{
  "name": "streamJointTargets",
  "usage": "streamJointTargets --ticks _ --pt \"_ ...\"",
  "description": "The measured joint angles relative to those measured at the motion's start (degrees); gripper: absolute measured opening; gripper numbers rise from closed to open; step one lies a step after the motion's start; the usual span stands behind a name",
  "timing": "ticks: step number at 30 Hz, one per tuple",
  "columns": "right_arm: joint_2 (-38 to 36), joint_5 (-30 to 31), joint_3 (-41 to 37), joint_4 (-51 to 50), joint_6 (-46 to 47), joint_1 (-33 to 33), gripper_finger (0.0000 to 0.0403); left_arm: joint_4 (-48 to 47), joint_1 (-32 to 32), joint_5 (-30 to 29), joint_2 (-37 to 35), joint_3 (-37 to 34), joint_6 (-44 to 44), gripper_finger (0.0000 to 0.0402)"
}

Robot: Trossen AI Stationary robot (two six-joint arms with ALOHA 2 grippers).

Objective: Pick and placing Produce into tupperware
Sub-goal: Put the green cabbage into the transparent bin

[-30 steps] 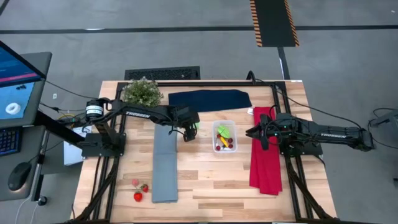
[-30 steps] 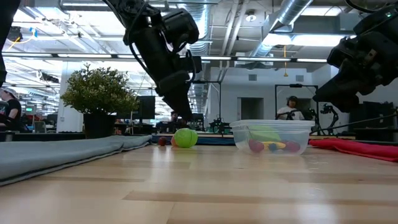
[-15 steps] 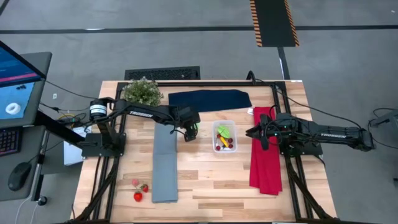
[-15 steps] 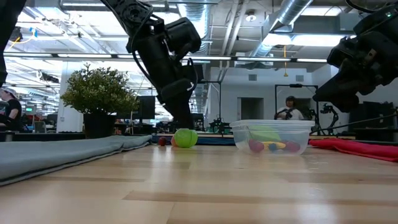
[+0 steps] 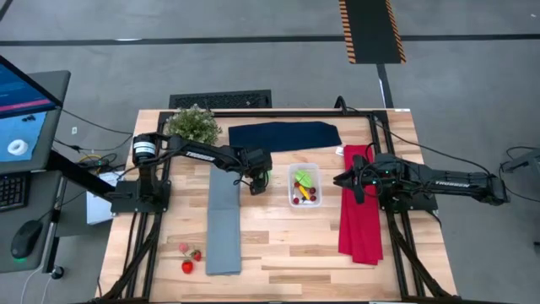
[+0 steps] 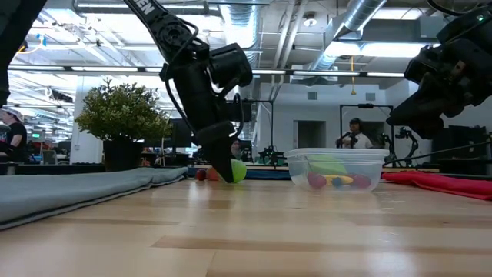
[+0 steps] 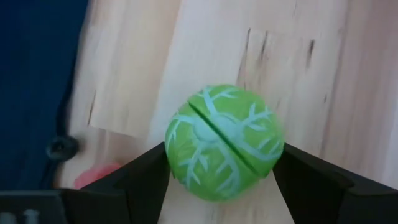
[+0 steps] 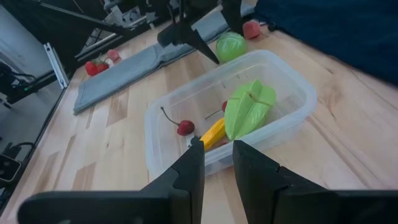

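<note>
At the near left of the wooden table (image 5: 278, 253), red strawberry pieces (image 5: 187, 266) are seen lying together just left of the near end of a long grey cloth (image 5: 223, 228), which runs from near to far. At the right side, a red cloth (image 5: 359, 224) is stretched from near to far.

Farther in, at mid-table, the clear tupperware (image 5: 305, 185) is placed between the grey cloth and the red cloth. It is seen to hold a lime-green leafy piece (image 8: 249, 107), a yellow piece (image 8: 211, 132) and small dark red cherries (image 8: 185, 128).

Just left of the tub, the left gripper (image 5: 258, 179) is lowered to the table over a round green cabbage-like ball (image 7: 224, 143). Its two dark fingers (image 7: 140, 177) are spread wide and set on either side of the ball, close against it; whether the ball is actually pinched cannot be told. A small red piece (image 6: 201, 175) lies just beside the ball.

The right gripper (image 5: 344, 180) is held above the far end of the red cloth, just right of the tub, with its fingers (image 8: 189, 168) only slightly parted and nothing between them.

At the far edge, a navy cloth (image 5: 284, 136) is spread out, with a bushy potted plant (image 5: 192, 125) to its left.
</note>
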Motion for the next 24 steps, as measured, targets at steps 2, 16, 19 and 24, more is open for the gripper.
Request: streamJointTargets --ticks 2,16,19,24 --pt "0.0 0.0 0.0 0.0 0.0 0.0 0.0107 0.9 0.0 0.9 0.0 0.0 0.1 0.0254" --pt "0.0 0.0 0.0 0.0 0.0 0.0 0.0107 4.5 0.0 4.8 0.0 0.0 0.3 0.0229" --pt "0.0 0.0 0.0 0.0 0.0 0.0 0.0107 4.5 -0.3 4.9 0.0 0.0 0.2 0.0229" --pt "0.0 0.0 0.0 0.0 0.0 0.0 0.0107 5.5 -1.4 6.2 -0.3 0.1 -0.3 0.0230"
